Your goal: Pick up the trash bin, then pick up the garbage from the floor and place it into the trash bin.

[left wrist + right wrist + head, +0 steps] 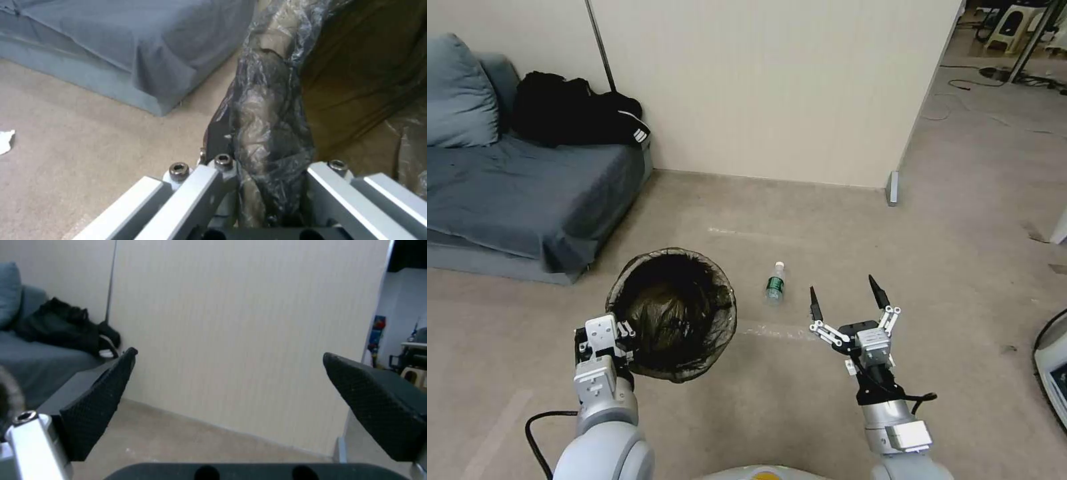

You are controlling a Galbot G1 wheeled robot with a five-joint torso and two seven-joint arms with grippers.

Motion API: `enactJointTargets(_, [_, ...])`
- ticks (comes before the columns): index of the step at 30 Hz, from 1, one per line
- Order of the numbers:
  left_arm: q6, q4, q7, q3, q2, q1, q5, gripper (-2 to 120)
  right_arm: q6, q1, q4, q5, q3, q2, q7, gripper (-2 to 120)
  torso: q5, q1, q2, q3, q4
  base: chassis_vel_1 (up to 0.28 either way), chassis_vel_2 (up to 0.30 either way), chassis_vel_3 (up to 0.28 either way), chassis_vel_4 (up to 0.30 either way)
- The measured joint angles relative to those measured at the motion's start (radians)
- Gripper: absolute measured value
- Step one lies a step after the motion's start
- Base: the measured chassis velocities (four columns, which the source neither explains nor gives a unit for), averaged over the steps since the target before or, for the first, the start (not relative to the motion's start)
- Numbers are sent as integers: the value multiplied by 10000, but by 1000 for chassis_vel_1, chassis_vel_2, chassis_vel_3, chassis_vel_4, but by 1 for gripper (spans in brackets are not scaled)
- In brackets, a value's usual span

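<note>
Nearest your head camera, the left gripper [617, 337] is pinched on the near rim of the trash bin [672, 313], whose dark bag is folded over the edge, and the bin sits beside the grey sofa [514, 193] on the carpet. You have the right gripper [848, 299] spread wide with nothing between its fingers, high above and to the right of the plastic bottle [774, 285] lying on the floor beside the bin, so I judge the bin step done and the next move a reach down onto that bottle. Whether the bin is lifted off the floor is hard to tell, its dark body is mostly hidden under the bag, and a white scrap [5, 141] is cut off at the left wrist view's edge.
</note>
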Motion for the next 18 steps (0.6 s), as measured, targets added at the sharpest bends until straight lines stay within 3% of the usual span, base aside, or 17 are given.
enactJointTargets(6, [-132, 125, 10, -14, 131, -312, -801, 0, -821, 1207, -336, 1085, -351, -518, 733, 100, 0, 0, 0, 0, -1, 0, 0, 0, 0])
enactJointTargets(12, [-111, 303, 6, -61, 199, -448, -1049, 0, -2963, 3081, -941, 2833, -1306, -1440, 1881, 100, 0, 0, 0, 0, 0, 0, 0, 0, 0])
enactJointTargets(18, [-146, 385, 6, -18, 218, -325, -986, 0, -4326, 4437, -1981, 3508, -2189, -1777, 2533, 100, -1, 0, 0, 1, 2, 0, 0, 0, 0])
